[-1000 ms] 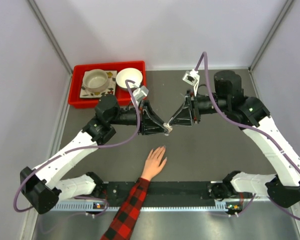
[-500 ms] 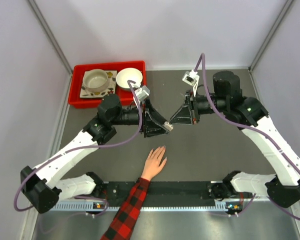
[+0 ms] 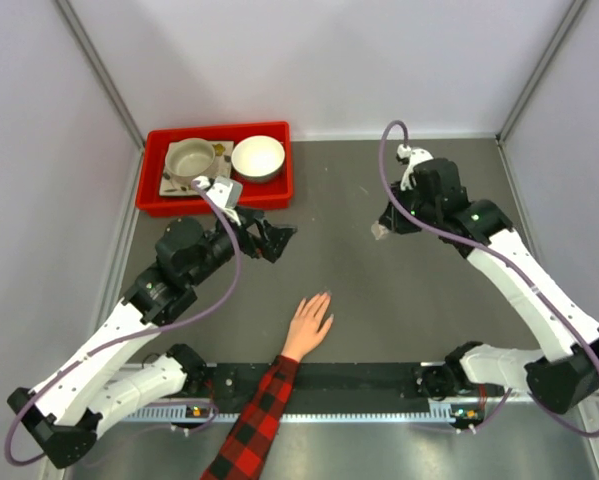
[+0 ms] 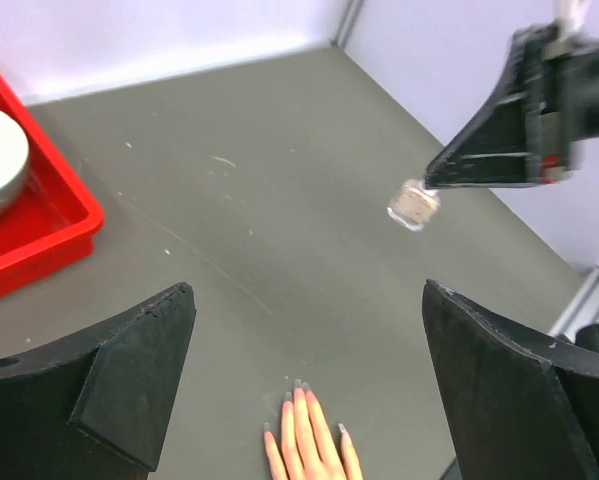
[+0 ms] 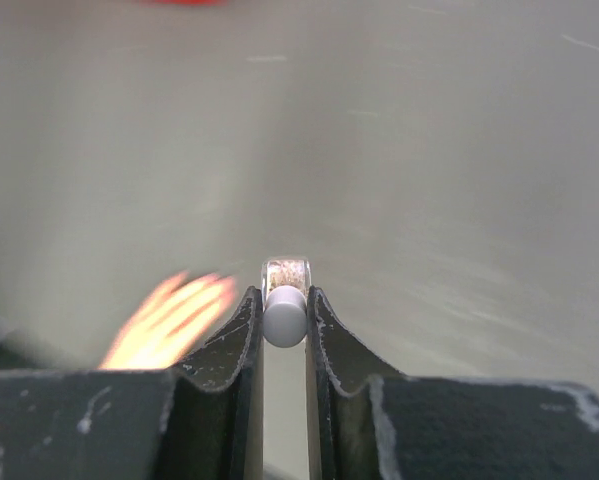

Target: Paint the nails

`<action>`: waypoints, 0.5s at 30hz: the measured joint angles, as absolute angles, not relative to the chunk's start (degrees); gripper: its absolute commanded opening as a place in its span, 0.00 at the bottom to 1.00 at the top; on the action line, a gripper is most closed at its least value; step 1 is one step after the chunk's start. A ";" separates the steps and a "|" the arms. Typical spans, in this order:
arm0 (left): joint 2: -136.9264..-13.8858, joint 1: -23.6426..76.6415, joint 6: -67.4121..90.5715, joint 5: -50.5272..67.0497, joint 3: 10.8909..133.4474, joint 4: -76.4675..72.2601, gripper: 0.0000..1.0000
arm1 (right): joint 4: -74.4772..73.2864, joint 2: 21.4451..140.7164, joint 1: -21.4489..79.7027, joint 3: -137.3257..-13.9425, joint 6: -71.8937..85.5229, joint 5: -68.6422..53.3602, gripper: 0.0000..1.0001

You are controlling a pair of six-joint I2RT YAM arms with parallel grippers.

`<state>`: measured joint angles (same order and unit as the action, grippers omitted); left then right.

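A light-skinned hand with a red-and-black plaid sleeve lies flat near the table's front edge. Its pale nails show at the bottom of the left wrist view. My left gripper hovers above and left of the hand, open wide and empty. My right gripper is over the table to the right of the hand, shut on a small glass nail polish bottle with a pale cap. The bottle hangs clear of the table at the tips of the right gripper's fingers.
A red tray at the back left holds two bowls, one on a patterned plate. The tray's corner shows in the left wrist view. Grey walls stand close on both sides.
The two grippers, tip to tip above the hand a second ago, have parted. The left opened and drew back to the left. The right shut on the bottle and swung away right.
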<state>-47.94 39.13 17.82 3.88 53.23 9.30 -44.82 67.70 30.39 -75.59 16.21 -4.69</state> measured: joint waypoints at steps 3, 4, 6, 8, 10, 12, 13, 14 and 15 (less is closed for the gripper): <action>-45.65 39.13 18.06 1.98 50.50 7.70 0.99 | -41.43 70.19 26.50 -70.43 18.22 4.56 0.00; -45.32 39.13 18.26 1.87 49.71 7.11 0.98 | -40.16 71.46 25.23 -69.12 18.72 6.76 0.00; -45.25 39.13 18.83 1.93 48.45 6.35 0.98 | -37.26 74.43 23.07 -66.67 19.75 10.94 0.00; -45.23 39.13 19.59 2.11 47.09 6.15 0.98 | -34.57 76.93 21.98 -64.82 20.14 14.09 0.00; -45.23 39.13 20.12 2.35 46.00 5.96 0.98 | -32.40 79.94 21.37 -64.12 20.14 16.58 0.00; -45.23 39.13 20.64 2.59 45.32 5.91 0.98 | -29.78 83.40 20.97 -64.16 20.03 18.02 0.00; -45.23 39.13 20.86 2.70 45.04 5.89 0.98 | -28.53 85.12 20.86 -64.16 19.97 18.61 0.00; -45.23 39.13 21.06 2.72 44.80 5.74 0.98 | -27.70 86.52 20.82 -64.16 19.84 18.98 0.00; -45.23 39.13 21.17 2.72 44.56 5.54 0.98 | -26.79 88.03 20.82 -64.16 19.62 19.40 0.00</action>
